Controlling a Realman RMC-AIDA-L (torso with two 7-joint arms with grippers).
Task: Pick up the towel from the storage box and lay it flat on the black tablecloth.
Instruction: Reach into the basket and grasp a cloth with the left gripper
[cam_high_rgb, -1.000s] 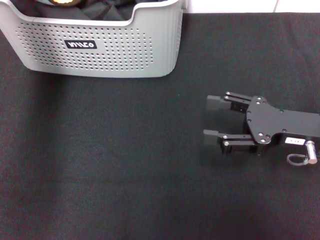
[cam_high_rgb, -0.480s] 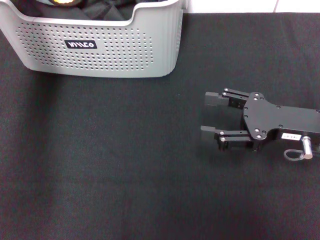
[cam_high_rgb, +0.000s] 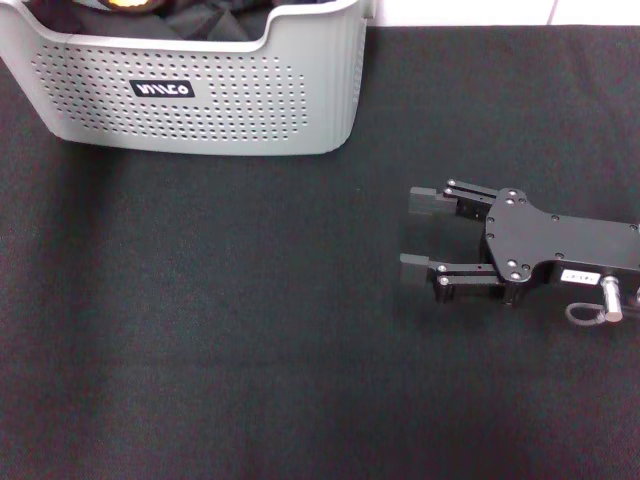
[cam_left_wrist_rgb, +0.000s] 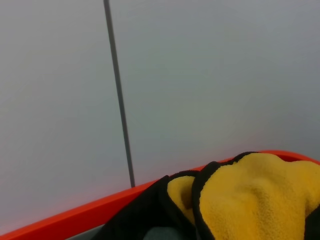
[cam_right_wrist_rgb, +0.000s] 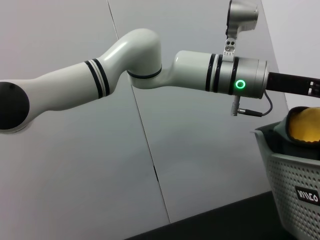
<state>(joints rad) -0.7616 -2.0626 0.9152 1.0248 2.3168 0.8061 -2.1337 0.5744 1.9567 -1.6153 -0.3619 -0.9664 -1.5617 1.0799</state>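
Observation:
The light grey storage box (cam_high_rgb: 250, 120) stands at the back left of the black tablecloth (cam_high_rgb: 250, 340). Only a small orange-yellow patch of the towel (cam_high_rgb: 127, 3) shows inside it. In the left wrist view the towel (cam_left_wrist_rgb: 250, 195) fills the near corner, yellow face and black edging, bunched. In the right wrist view the towel (cam_right_wrist_rgb: 304, 125) pokes above the box rim (cam_right_wrist_rgb: 280, 150). The left arm (cam_right_wrist_rgb: 150, 55) reaches over the box; its gripper body (cam_right_wrist_rgb: 295, 84) runs out of view. My right gripper (cam_high_rgb: 418, 233) lies low over the cloth at the right, open and empty.
Dark fabric fills the rest of the box. A grey wall with a dark vertical seam (cam_left_wrist_rgb: 117, 95) stands behind. An orange-red band (cam_left_wrist_rgb: 75, 215) crosses the left wrist view behind the towel. Bare black cloth spreads in front of the box.
My right gripper has shifted slightly to the left and turned a little over the cloth. The box has not moved.

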